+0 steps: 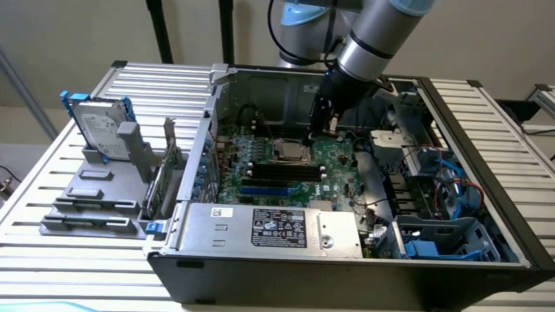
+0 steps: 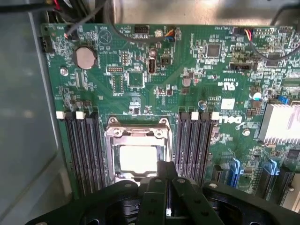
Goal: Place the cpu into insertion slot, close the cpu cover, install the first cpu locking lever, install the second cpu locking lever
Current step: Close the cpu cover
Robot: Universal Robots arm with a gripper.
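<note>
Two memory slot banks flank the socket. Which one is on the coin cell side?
The bank beside the grey case wall; the other bank sits toward the finned heatsink.

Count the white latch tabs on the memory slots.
4: two white tabs on one side of the insertion slot, two on the other; the claw may hide more.

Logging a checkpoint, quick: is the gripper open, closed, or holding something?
Gripper: closed, nothing visibly held, tips at the cpu cover edge.
</note>
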